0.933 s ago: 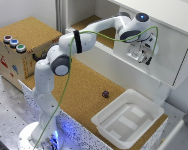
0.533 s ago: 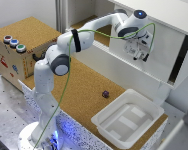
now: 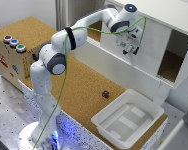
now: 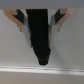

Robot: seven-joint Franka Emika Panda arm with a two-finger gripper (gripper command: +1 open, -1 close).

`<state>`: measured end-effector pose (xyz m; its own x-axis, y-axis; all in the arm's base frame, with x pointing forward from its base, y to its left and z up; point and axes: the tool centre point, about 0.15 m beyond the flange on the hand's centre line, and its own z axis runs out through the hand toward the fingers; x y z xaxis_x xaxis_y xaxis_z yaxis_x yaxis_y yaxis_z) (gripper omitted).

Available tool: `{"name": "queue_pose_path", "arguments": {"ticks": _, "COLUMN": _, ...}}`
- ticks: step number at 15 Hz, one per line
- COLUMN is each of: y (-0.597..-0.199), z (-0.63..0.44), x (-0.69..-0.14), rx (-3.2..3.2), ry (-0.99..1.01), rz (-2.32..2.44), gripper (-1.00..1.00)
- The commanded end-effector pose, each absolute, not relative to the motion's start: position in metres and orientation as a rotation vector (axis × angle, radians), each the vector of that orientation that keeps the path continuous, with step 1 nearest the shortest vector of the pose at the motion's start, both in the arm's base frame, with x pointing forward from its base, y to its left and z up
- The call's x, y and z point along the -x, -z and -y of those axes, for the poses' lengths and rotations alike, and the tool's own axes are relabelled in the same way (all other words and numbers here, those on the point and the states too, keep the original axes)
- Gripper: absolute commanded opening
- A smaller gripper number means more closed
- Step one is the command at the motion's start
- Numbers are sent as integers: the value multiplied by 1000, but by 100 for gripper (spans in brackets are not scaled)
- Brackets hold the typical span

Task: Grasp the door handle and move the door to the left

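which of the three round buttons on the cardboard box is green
The green button, the end one of the row toward the exterior view's right; the other two buttons look red and blue.

opening [image 3: 170, 64]: free beside door [image 3: 136, 50] | tray [image 3: 128, 120]: blocks low front

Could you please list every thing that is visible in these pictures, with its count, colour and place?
flat white rectangular cabinet door: one, white, upright on the cabinet front, behind the gripper.
dark vertical door handle: one, black, between the gripper's fingers in the wrist view.
white plastic tray: one, white, on the cork board near the exterior view's right.
small dark round object: one, dark purple, on the cork beside the tray.
cardboard box: one, brown, at the exterior view's left.
round buttons: three, on top of the box.
gripper: one, white and dark, at the door.
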<state>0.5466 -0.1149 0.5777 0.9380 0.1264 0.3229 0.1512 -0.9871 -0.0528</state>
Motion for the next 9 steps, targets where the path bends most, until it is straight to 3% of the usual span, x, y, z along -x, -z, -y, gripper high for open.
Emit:
{"name": "queue_pose_path", "arguments": {"ticks": 1, "y": -558, "z": 37, "x": -583, "rx": 3118, "ry": 477, "rz": 239, "gripper": -100}}
{"name": "queue_pose_path", "arguments": {"ticks": 9, "y": -568, "z": -64, "x": -612, "rx": 3105, "ry": 547, "rz": 237, "gripper": -100}}
